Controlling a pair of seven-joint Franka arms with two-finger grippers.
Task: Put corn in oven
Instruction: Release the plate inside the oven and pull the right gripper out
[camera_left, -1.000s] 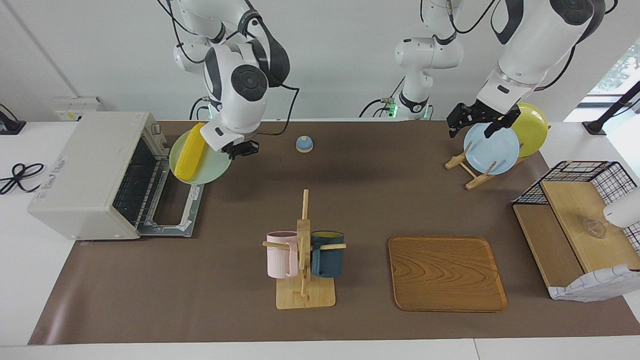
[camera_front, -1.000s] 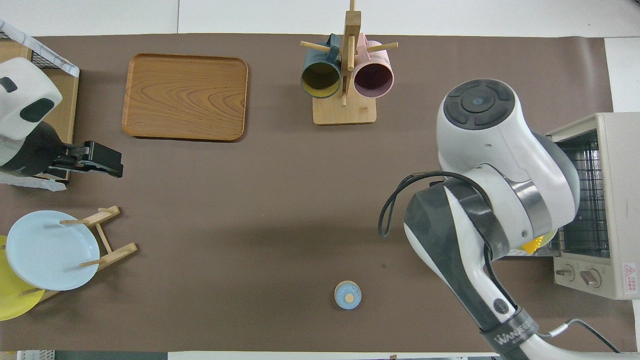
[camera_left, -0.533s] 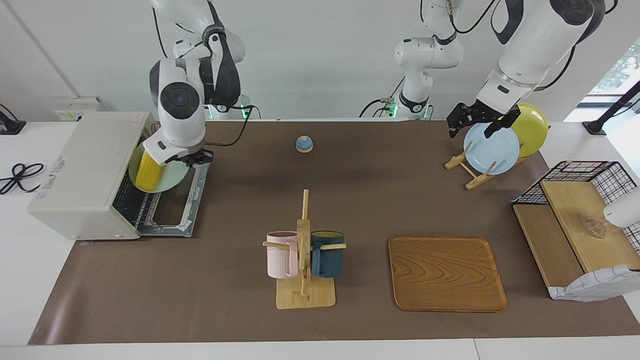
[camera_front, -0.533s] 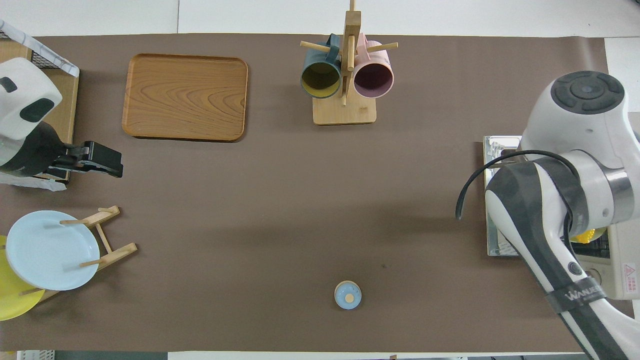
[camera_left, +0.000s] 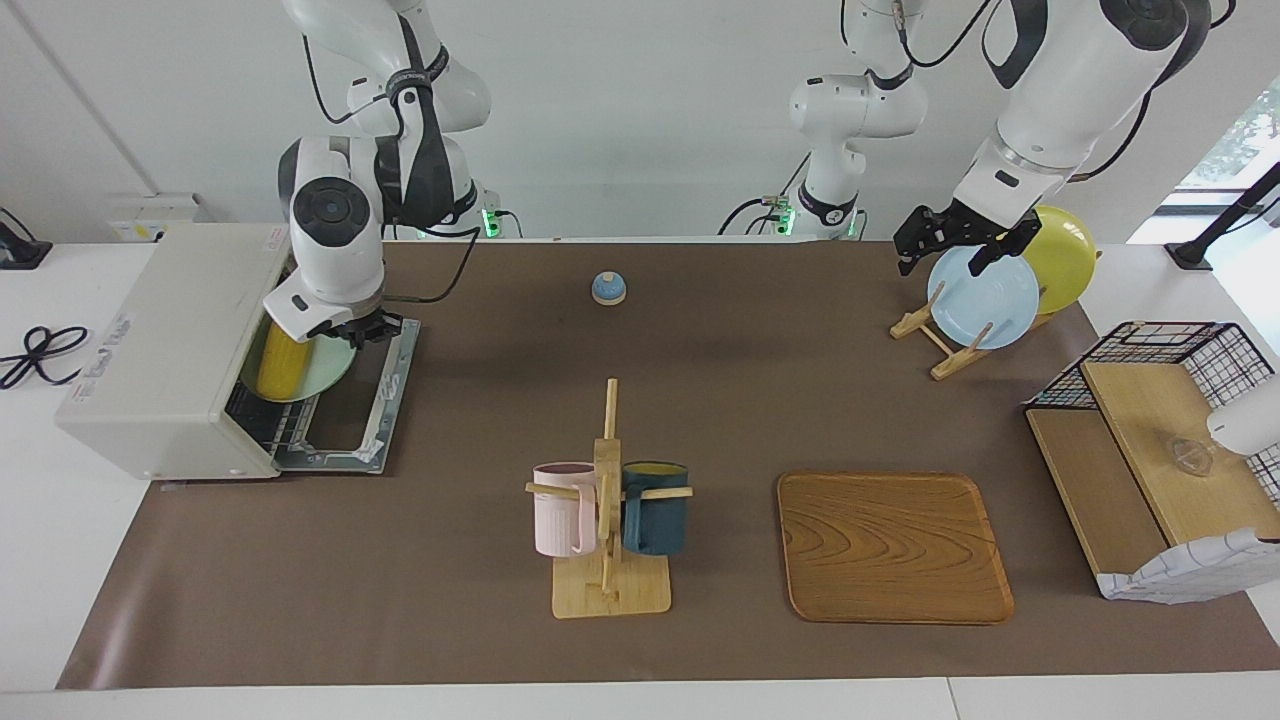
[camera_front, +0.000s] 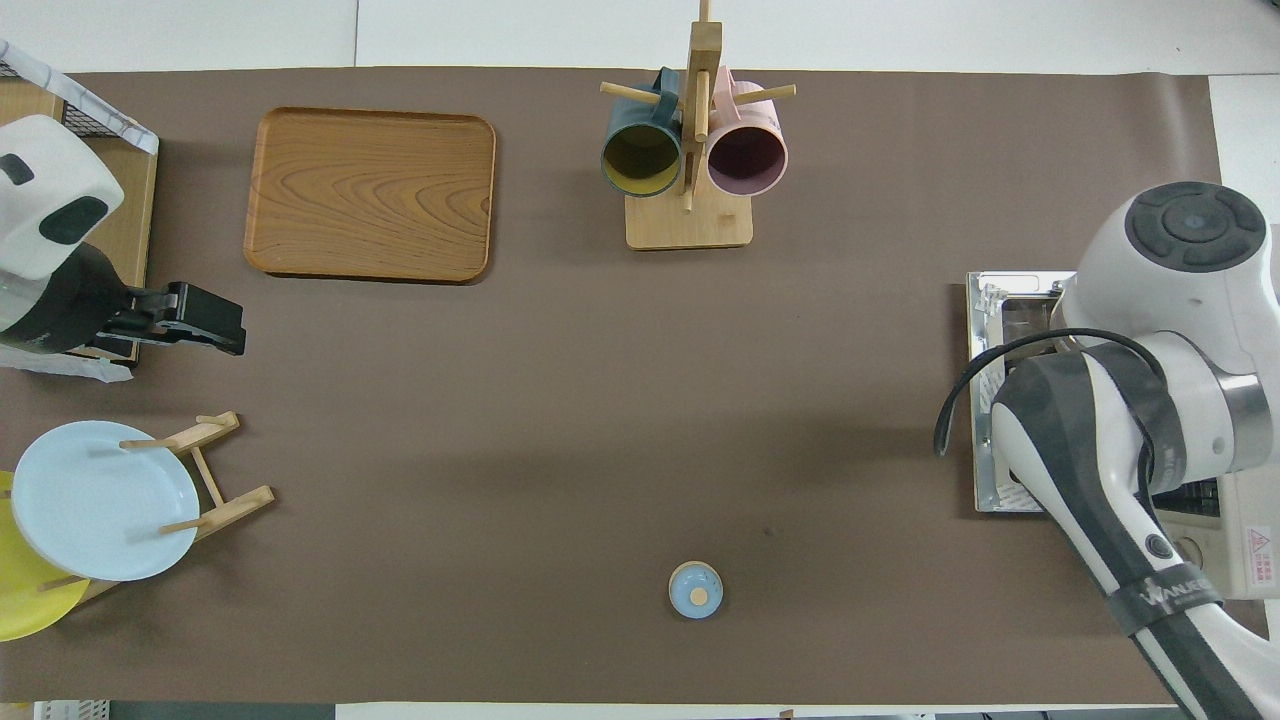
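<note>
White walls, brown mat (camera_left: 700, 400) over a white table.

Oven (camera_left: 170, 350) at the right arm's end, about 9 o'clock in the facing view, door (camera_left: 350, 410) dropped flat open onto the mat.

Wooden tray (camera_left: 893, 547) at 5 o'clock. Wire shelf (camera_left: 1160, 440) at 3 o'clock, at the left arm's end. Mug tree (camera_left: 608, 510) at 6 o'clock with a pink mug (camera_left: 563, 508) and a dark blue mug (camera_left: 655, 507) hung either side.

Plate rack (camera_left: 940, 340) at 2 o'clock holds a pale blue plate (camera_left: 982, 297) and a yellow plate (camera_left: 1065, 245).

Right gripper (camera_left: 362, 330) sits at the oven mouth, jaws clamped on the rim of a green plate (camera_left: 320, 365) that is partway inside, over the rack. Corn (camera_left: 277, 362) lies on that plate, inside the opening.

Left gripper (camera_left: 952, 240) hangs over the mat between the plate rack and the tray, jaws wide apart, holding nothing; arm waiting.

Small blue knob (camera_left: 608, 288) at 12 o'clock, near the robots.
</note>
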